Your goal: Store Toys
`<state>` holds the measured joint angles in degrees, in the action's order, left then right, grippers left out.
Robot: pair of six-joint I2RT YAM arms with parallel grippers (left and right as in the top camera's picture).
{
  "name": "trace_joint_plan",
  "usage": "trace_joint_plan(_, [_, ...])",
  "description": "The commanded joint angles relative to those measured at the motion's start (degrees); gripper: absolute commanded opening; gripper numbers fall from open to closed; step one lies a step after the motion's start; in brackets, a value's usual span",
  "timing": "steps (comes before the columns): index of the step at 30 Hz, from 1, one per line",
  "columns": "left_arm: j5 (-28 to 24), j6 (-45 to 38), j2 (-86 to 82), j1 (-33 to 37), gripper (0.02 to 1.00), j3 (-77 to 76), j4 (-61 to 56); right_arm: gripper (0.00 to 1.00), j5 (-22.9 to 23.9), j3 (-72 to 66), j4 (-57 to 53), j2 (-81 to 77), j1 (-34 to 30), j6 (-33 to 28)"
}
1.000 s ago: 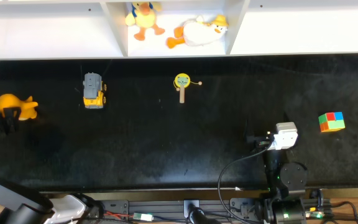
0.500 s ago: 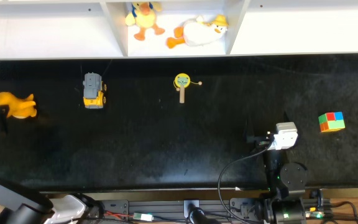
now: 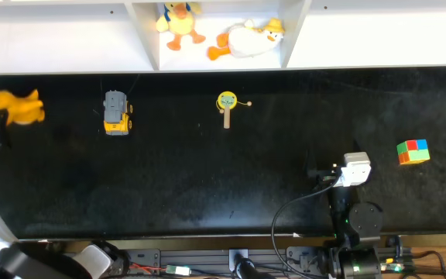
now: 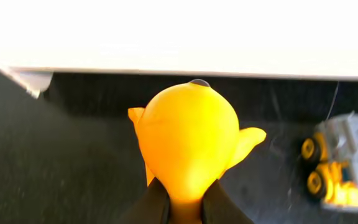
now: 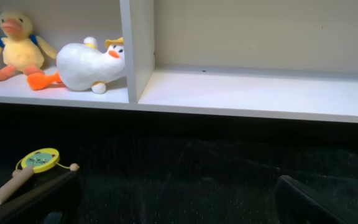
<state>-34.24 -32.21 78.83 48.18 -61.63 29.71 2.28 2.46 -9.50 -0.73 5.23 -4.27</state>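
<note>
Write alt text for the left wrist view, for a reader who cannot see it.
The left claw grips a rounded yellow toy, held up in front of a white shelf. A grey-and-yellow toy truck sits nearby on the black mat.

Black table (image 3: pixel 207 178) with toy truck (image 3: pixel 116 113), rattle (image 3: pixel 227 103), colour cube (image 3: pixel 413 152); white shelf (image 3: pixel 362 43) with yellow duck (image 3: pixel 180 22), white goose (image 3: pixel 246 39)

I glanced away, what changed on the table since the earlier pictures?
The left gripper, shut on the glossy yellow duck toy, carried it up the top view toward the white shelf. The grey-and-yellow toy truck, wooden-handled rattle drum, multicoloured cube, plush ducks and right gripper stayed put.
</note>
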Motion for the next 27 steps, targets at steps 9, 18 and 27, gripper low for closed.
trace_joint_plan(9, [10.7, 18.5, -1.2, -9.8, 0.036, -2.5, -12.9, 0.996, -0.3, 0.0, 0.3, 0.5, -0.4, 0.5])
trace_joint_plan(18, [12.6, 18.8, 4.3, -12.3, 0.038, -10.8, -8.9, 0.996, -0.3, 0.0, 0.3, 0.5, -0.4, 0.5])
trace_joint_plan(27, [13.6, 18.8, 9.8, -14.3, 0.036, -14.6, -8.8, 0.996, -0.3, 0.0, 0.3, 0.5, -0.4, 0.5])
